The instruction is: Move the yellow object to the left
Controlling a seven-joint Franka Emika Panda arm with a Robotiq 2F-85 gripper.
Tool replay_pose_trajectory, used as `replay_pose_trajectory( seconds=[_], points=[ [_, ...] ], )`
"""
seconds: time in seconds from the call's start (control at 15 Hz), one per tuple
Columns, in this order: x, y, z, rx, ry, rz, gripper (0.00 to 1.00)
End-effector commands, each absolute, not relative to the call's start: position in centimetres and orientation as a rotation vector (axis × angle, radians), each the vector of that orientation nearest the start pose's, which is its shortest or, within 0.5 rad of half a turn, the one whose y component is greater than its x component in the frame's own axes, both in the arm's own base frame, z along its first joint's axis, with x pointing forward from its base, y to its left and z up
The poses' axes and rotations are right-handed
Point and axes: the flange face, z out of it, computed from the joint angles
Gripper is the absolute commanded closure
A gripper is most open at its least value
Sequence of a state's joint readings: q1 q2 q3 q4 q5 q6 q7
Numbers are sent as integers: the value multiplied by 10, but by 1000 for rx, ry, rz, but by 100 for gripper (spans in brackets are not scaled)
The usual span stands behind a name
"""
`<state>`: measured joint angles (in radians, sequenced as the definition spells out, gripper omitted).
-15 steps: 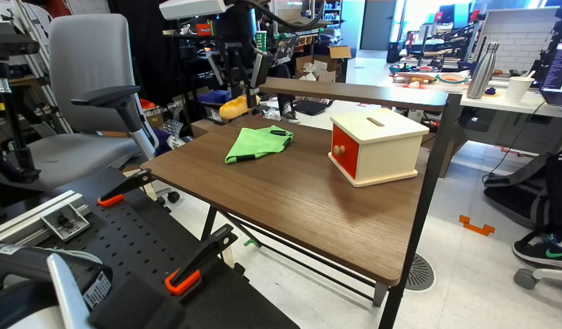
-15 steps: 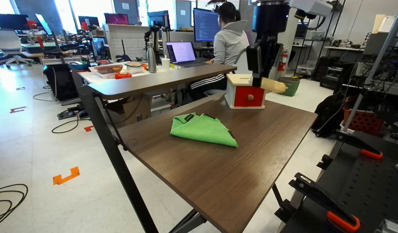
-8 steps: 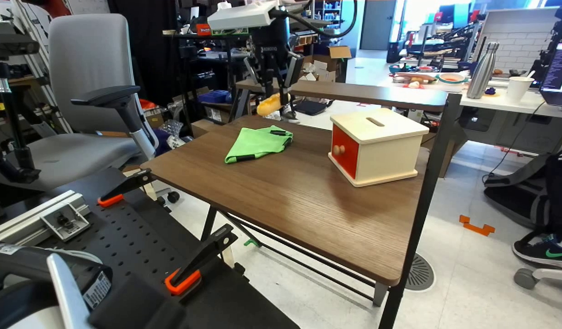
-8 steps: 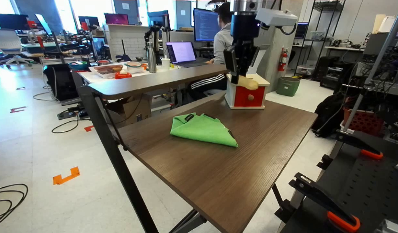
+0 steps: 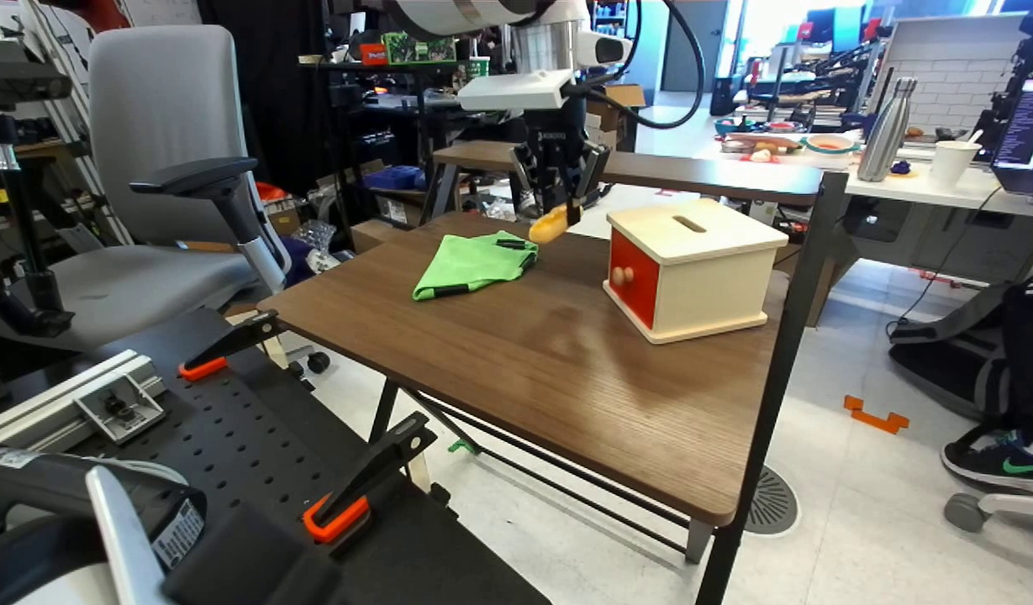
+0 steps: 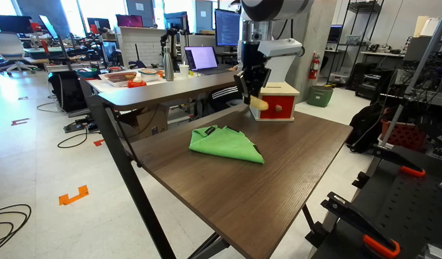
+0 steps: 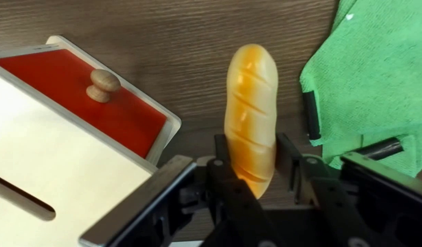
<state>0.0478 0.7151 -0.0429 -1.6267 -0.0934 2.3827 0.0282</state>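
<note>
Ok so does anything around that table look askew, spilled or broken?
Nothing looks spilled or broken. Only the green cloth lies unevenly folded, and the wooden box sits slanted to the grain of the table. The yellow roll, held in the jaws, looks intact.

The gripper (image 6: 251, 99) points down in an exterior view, there's the yellow bread (image 6: 260, 104) in its pinch, up above the table (image 6: 264, 194)! Behind the bread stands the box (image 6: 278, 99), red front (image 6: 283, 112) showing; the gap is hard to judge. Out in front lies the folded green cloth (image 6: 224, 145).
</note>
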Motion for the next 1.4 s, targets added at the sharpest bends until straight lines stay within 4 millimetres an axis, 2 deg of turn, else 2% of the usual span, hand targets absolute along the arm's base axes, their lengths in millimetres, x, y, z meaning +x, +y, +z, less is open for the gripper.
replay_pose_trajectory(
  seconds=[0.0, 0.27, 0.6, 1.07, 1.13, 1.2, 1.33],
  points=[
    [727, 0, 186, -3270, -37, -28, 88],
    [741, 2, 165, -3283, -22, 26, 88],
    [747, 5, 140, -3293, -31, 99, 88],
    [751, 20, 119, -3289, -55, 116, 88],
    [752, 21, 119, -3287, -50, 113, 38],
    [752, 23, 120, -3286, -51, 112, 36],
    [752, 27, 121, -3282, -50, 105, 22]
  ],
)
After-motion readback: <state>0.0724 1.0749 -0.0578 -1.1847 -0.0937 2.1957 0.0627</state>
